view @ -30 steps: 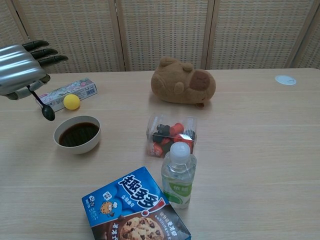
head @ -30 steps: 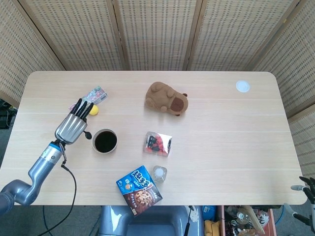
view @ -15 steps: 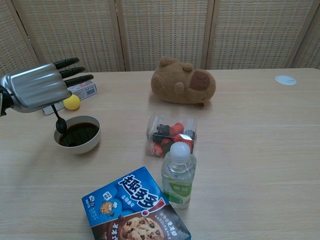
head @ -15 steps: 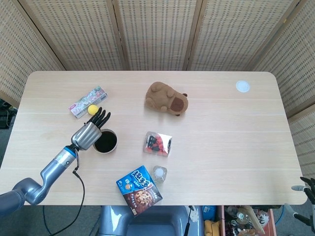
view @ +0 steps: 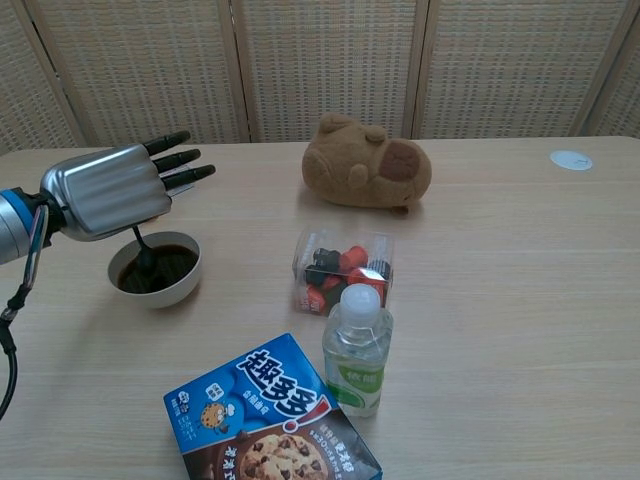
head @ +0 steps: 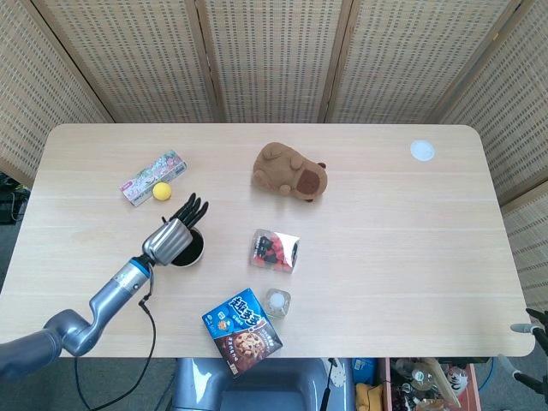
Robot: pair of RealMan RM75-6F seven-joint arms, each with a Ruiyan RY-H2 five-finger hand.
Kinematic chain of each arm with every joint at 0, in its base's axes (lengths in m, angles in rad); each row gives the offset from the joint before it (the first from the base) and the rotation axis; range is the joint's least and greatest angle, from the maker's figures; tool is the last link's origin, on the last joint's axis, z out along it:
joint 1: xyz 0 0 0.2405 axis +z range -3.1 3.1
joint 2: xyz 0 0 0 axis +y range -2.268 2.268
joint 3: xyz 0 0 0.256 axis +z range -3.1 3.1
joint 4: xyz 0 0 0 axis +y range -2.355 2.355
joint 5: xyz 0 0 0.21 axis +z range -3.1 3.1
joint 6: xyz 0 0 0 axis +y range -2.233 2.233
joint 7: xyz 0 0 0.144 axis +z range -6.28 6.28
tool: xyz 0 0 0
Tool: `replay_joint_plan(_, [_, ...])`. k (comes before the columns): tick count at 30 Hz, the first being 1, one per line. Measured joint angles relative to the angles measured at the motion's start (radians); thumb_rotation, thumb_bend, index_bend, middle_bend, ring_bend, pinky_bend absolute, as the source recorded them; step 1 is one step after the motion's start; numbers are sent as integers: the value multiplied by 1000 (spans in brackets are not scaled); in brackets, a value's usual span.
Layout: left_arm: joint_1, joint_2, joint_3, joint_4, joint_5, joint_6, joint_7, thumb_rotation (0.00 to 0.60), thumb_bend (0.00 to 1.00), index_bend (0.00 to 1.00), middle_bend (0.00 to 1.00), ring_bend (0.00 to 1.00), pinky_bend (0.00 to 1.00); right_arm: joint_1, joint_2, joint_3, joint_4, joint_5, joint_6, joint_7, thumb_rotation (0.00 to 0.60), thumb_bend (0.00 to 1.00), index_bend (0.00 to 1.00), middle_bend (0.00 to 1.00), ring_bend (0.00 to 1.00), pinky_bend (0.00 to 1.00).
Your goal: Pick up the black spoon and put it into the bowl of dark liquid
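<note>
The white bowl (view: 178,283) of dark liquid (view: 165,268) stands at the table's left, midway between front and back. My left hand (view: 110,190) hovers over the bowl's left side, fingers stretched out toward the back right. It holds the black spoon (view: 143,255), which hangs down from under the palm with its head dipped in the liquid. From the head view, the left hand (head: 175,235) covers most of the bowl (head: 193,253) and hides the spoon. Only a sliver of my right hand (head: 538,326) shows at the bottom right edge, beside the table's front right corner.
A brown plush animal (view: 368,163) lies at the back centre. A clear box of berries (view: 344,265), a small bottle (view: 357,350) and a blue cookie box (view: 265,415) stand right of and in front of the bowl. A yellow ball (head: 161,191) and a gum pack (head: 152,176) lie behind it.
My left hand has carried the spoon rightward and down, from left of the bowl to above it. The spoon's head has gone from hanging in the air into the dark liquid.
</note>
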Motion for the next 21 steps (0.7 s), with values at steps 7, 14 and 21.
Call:
replay_joint_plan(7, [-11,-38,-2,17,-4,-16,38,600,380,613,8,0,0,-2,-4,3,9,4,0,9,600,299,429,301,149,244])
replay_joint_plan(14, [-19,-78,-20,40,-23,-17,79,600,380,613,8,0,0,-5,-7,4,18,9,-3,17,600,300,429,301,149,244])
replay_joint_plan(21, [-33,-127,-47,89,-56,-26,112,600,380,613,8,0,0,-8,-11,5,28,15,-9,25,600,299,429,301,149,244])
